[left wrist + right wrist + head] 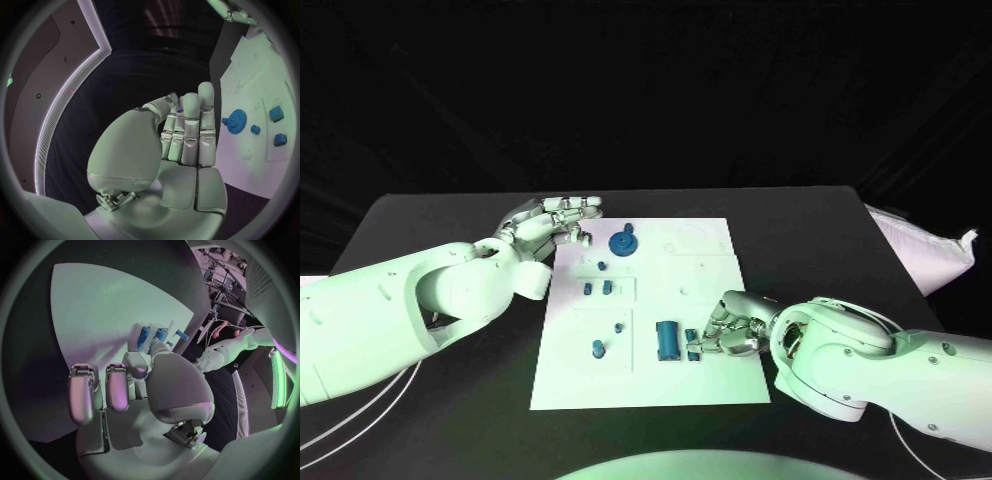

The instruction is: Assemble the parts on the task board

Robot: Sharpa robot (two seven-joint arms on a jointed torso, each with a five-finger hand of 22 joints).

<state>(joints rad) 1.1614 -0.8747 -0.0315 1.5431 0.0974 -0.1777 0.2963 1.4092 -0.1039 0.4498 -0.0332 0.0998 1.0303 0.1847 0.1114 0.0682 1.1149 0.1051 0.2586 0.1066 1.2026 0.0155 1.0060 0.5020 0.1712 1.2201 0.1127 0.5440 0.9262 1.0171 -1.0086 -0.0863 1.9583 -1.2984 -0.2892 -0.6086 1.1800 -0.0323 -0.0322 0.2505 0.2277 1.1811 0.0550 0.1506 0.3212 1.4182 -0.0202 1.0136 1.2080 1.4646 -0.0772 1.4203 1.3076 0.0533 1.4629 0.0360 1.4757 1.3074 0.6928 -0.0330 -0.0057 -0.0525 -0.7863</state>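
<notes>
Right hand [727,335] at the task board's [704,250] near edge, fingers closed above a small blue part [691,343]

Assembly looks barely begun: a blue gear [623,241] and several blue pieces lie loose (seating unclear); the left hand [557,225] waits far left, fingers pressed together, holding nothing.

**White arms, silver hands**

Two bulky arms in smooth, glossy white shells, rounded at the joints. Left robot hand [557,222] and right robot hand [728,328] in silver metal, built of short segmented links with visible seams. Fingers [190,131] blocky, with rounded pale tips. Broad domed shell behind each palm, small metal fittings at the wrist. Thin white cables [358,415] trailing beneath the left arm.
</notes>
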